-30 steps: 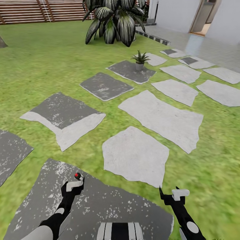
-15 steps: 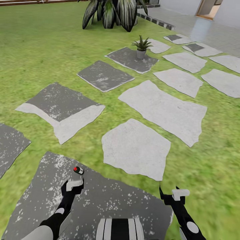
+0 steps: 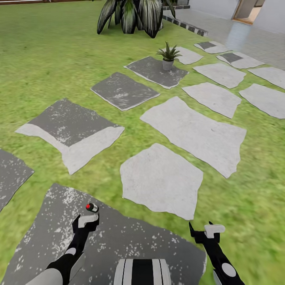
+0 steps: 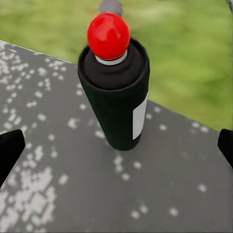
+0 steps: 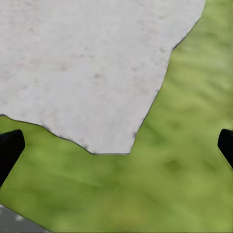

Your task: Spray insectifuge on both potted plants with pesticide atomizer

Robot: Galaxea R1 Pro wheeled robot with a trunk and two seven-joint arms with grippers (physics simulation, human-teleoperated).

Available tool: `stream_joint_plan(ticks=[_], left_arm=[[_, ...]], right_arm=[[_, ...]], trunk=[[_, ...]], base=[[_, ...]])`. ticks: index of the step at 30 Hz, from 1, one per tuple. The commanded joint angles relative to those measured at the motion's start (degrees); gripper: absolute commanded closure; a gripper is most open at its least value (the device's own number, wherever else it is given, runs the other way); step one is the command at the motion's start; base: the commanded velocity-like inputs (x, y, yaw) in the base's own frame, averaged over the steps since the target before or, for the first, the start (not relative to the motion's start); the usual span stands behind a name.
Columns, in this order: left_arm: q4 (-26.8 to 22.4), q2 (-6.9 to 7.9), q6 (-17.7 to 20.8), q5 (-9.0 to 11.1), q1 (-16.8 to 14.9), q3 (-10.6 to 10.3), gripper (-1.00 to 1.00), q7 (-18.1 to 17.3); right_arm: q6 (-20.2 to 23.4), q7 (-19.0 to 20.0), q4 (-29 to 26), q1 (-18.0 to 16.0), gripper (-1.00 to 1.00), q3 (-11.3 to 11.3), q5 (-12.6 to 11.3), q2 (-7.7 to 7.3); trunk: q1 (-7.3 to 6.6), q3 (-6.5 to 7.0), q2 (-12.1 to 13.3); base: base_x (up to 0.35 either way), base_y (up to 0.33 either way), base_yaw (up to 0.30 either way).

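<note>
Well, the grass [image 3: 51,59] is the biggest thing, and flat stepping stones lie all over it. The big grey stone [image 3: 118,241] sits right in front of the robot. Far off at the back grows a big bush [image 3: 130,16] with dark striped leaves.

Nearer than the bush, on a dark stone [image 3: 152,71], stands one potted plant [image 3: 169,53]. Its small pale pot holds a tuft of pointed green leaves. It is well away from both arms, ahead and a bit to the right. I can see just this one plant.

Now the arms. The left gripper [image 3: 87,221] is low over the big grey stone. Its two fingers are spread wide apart, and they touch nothing. The right gripper [image 3: 202,231] is spread wide too, with nothing between its fingers. It hangs over the edge of a pale stone [image 5: 87,63] and the grass.

The smallest thing is the pesticide atomizer [image 3: 92,207]. It is a slim dark bottle with a red ball on top. It stands straight up on the big grey stone, so its long side points up. It is just ahead of the left gripper, and in the left wrist view it lines up in the gap between the two fingers. The left arm is much nearer to it than the right arm. I think the left gripper needs to go forward a little, so the fingers come to each side of the bottle, and then squeeze.
</note>
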Motion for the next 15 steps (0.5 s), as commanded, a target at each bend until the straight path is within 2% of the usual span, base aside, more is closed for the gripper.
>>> stream_joint_plan(ticks=[1, 8, 15], left_arm=[[0.1, -0.02, -0.2, -0.4, 0.0, 0.1, -1.00, 0.3], [0.1, -0.06, -0.2, -0.4, 0.0, 0.1, -1.00, 0.3], [0.1, -0.07, -0.2, -0.4, 0.0, 0.1, -1.00, 0.3]], right_arm=[[-0.2, 0.0, 0.0, 0.0, -1.00, 0.0, 0.0, 0.00], [-0.2, 0.0, -0.1, 0.0, -1.00, 0.0, 0.0, 0.00], [-0.2, 0.0, -0.1, 0.0, -1.00, 0.0, 0.0, 0.00]], trunk=[[0.00, -0.03, 0.0], [0.00, -0.03, 0.0], [0.00, -0.03, 0.0]], base=[[0.060, 0.000, 0.000], [0.022, 0.000, 0.000], [0.124, 0.000, 0.000]])
